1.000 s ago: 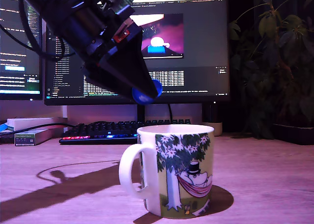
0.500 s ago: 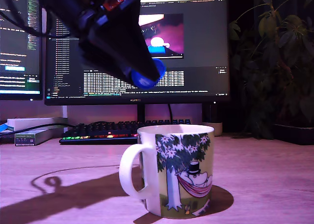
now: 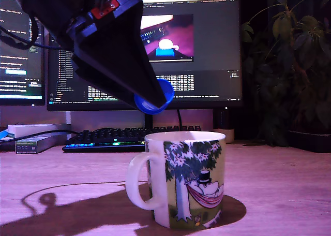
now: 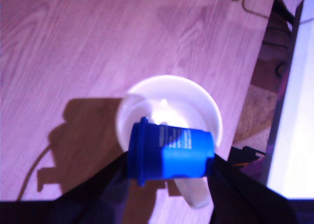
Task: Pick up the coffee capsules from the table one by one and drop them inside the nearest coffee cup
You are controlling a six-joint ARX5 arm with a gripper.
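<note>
A bright blue coffee capsule (image 3: 154,97) hangs in the air, pinched at the tip of my black gripper (image 3: 147,99), which is shut on it. It sits a short way above the mouth of the white coffee cup (image 3: 183,179), over the handle side. The cup stands upright on the wood-grain table (image 3: 279,189) and carries a green tree and a pink hammock print. In the wrist view the capsule (image 4: 169,151) lies on its side directly over the cup's round opening (image 4: 169,101). I cannot see into the cup from the exterior view.
A backlit keyboard (image 3: 124,136) lies behind the cup, with monitors (image 3: 201,49) beyond it. A small box (image 3: 33,143) rests at the exterior view's left and a leafy plant (image 3: 295,65) at its right. The table's edge (image 4: 257,81) runs close to the cup.
My gripper, still holding the capsule, first rose and then came back down and closer to the camera, ending just above the cup's rim. The cup has stayed put.
</note>
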